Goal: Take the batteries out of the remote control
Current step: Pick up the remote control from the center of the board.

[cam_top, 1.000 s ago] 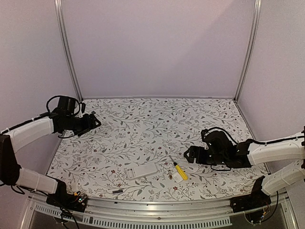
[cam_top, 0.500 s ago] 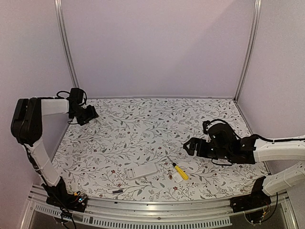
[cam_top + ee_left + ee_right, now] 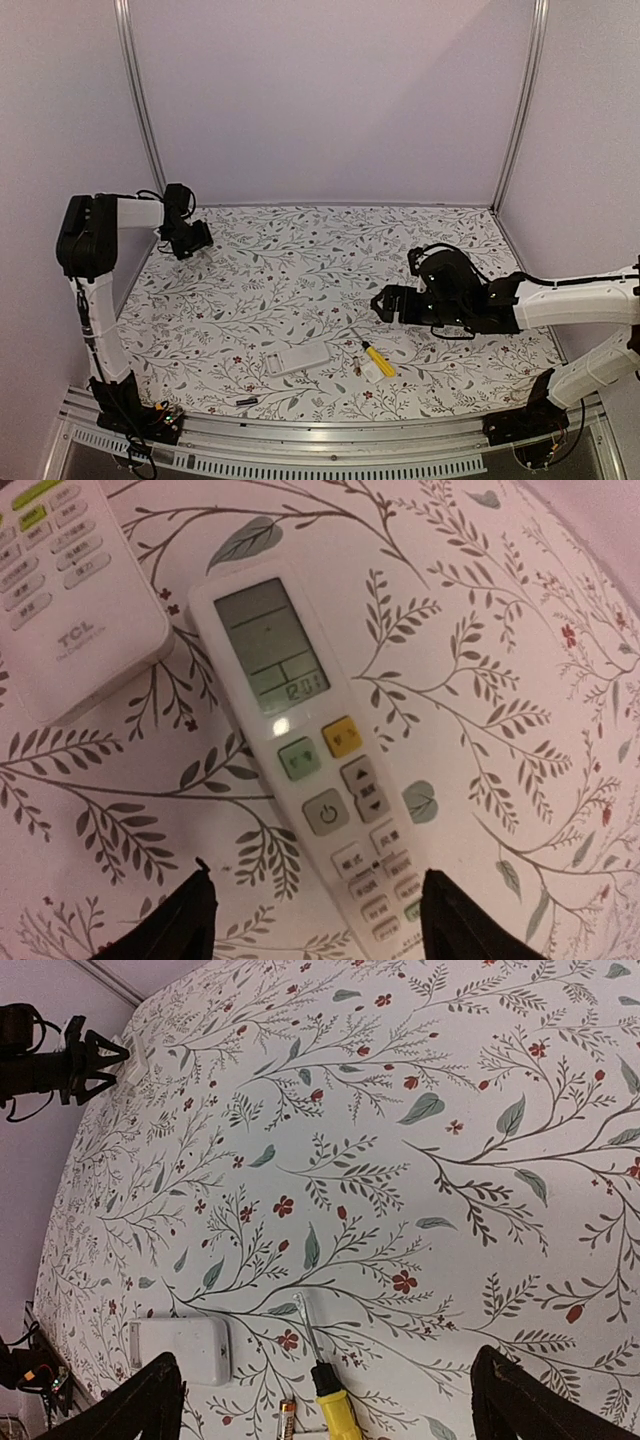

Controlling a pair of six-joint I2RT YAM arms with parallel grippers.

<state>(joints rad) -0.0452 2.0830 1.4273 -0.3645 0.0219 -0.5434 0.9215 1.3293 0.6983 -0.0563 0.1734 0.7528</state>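
In the left wrist view a white remote control (image 3: pixel 300 750) with a small display lies face up on the floral table. Its lower buttons sit between my left gripper's fingertips (image 3: pixel 195 920), and the left gripper (image 3: pixel 318 920) is open just above it. From above, the left gripper (image 3: pixel 195 240) is at the back left corner. A second white remote (image 3: pixel 297 358) lies near the front, also seen as the white remote (image 3: pixel 180 1350) by the right wrist camera. One battery (image 3: pixel 287 1422) lies beside the screwdriver and a dark battery (image 3: pixel 247 401) at the front edge. My right gripper (image 3: pixel 385 305) hangs open and empty.
A third white remote marked TCL (image 3: pixel 70 590) lies left of the one under my left gripper. The yellow-handled screwdriver (image 3: pixel 378 358) lies front centre beside a small white plate (image 3: pixel 371 372). The side wall stands close to the left arm.
The left arm has swung from the left side to the back left corner and now stands folded upright. The right gripper has moved a little left and away from the front.
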